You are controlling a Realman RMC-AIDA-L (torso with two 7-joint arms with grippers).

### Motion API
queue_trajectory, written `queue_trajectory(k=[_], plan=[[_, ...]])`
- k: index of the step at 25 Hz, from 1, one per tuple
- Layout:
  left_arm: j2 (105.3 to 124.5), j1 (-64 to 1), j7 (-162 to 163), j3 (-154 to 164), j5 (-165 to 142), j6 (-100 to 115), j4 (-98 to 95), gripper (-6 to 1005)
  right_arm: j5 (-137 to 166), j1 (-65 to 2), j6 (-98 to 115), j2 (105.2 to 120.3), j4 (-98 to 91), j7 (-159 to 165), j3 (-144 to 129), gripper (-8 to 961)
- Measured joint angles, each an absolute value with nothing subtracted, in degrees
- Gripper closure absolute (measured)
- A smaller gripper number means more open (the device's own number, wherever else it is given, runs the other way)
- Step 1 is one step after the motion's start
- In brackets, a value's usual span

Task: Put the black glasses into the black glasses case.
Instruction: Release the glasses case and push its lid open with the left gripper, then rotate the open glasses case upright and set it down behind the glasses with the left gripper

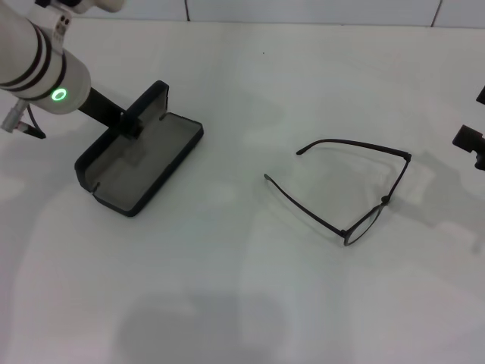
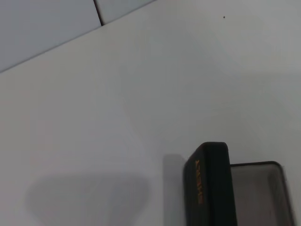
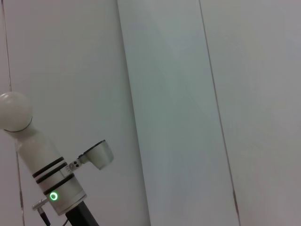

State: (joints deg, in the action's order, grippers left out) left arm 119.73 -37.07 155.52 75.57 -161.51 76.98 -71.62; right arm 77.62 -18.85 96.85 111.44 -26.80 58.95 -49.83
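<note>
The black glasses case stands open, the left gripper at its lid, grip state unclear; the black glasses lie unfolded on the table, well apart, not yet picked up; the right gripper waits at the edge, open.

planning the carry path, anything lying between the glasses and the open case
Nothing: in the head view the stretch of white table between the black glasses and the open black glasses case is bare.

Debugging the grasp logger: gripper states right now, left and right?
Left gripper: at the black glasses case's raised lid; grip state cannot be told.
Right gripper: only partly visible at the table's right edge; open.
</note>
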Motion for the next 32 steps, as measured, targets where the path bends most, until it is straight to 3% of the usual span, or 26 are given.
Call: queue_trajectory(k=[4, 15, 21, 32], plan=[[119.71, -37.0, 155.5, 75.5, -161.5, 76.9, -71.6, 779, 77.6, -18.7, 97.0, 111.52, -26.7, 59.0, -49.8, 83], [119.86, -36.0, 149.9, 76.6, -160.2, 74.6, -76.6, 796, 77.2, -17.7, 97.0, 111.59, -26.7, 59.0, -49.8, 84], [119.81, -34.3, 135.9, 85.0, -156.0, 61.8, -78.5, 796, 77.4, -15.7, 97.6, 111.45, -26.7, 58.9, -49.7, 83], [119.94, -37.8, 117.2, 97.5, -154.5, 39.3, -65.3, 797, 77.5, -12.4, 97.8, 112.27, -25.5, 57.9, -49.7, 84]])
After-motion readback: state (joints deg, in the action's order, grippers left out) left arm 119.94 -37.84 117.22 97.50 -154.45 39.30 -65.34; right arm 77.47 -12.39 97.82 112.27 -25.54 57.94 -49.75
